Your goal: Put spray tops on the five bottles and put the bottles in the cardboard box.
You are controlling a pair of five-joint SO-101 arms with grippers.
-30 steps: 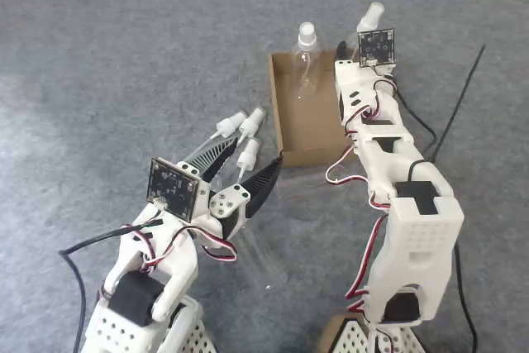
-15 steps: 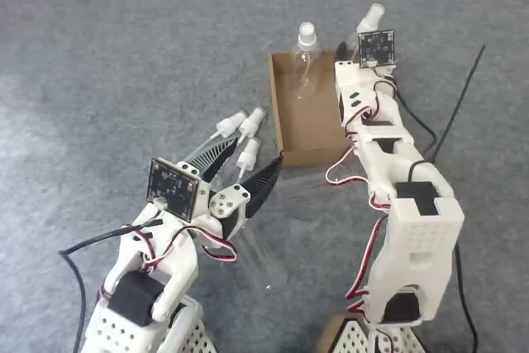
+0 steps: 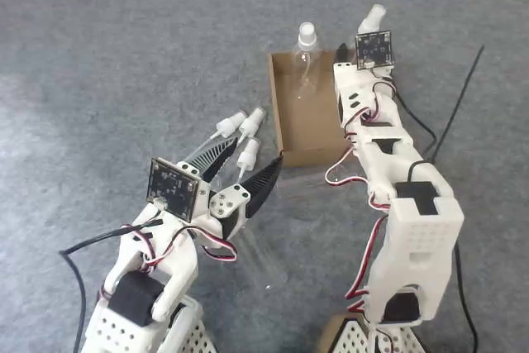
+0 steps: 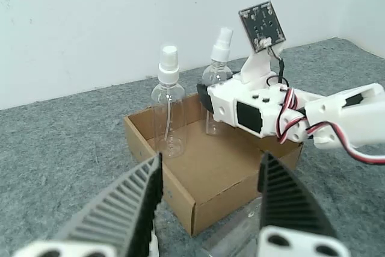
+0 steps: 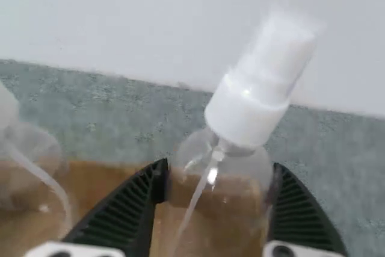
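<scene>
The cardboard box (image 3: 289, 134) lies open on the grey carpet. One clear bottle with a spray top (image 3: 307, 54) stands in its far part. My right gripper (image 5: 213, 194) is opening around a second spray-topped bottle (image 5: 252, 106), tilted at the box's far right corner (image 3: 371, 16). From the left wrist both bottles show: the standing one (image 4: 168, 109) and the tilted one (image 4: 218, 79). My left gripper (image 3: 256, 155) hangs open over three loose spray tops lying on the carpet left of the box, its fingers (image 4: 129, 206) holding nothing.
The right arm (image 3: 384, 155) stretches along the box's right side, with cables (image 3: 450, 121) trailing on the carpet beside it. A pale wall (image 4: 120, 22) rises behind the box. Bare carpet (image 3: 107, 88) spreads to the left.
The right wrist has shifted very slightly with its bottle. The left arm and the loose spray tops have not moved.
</scene>
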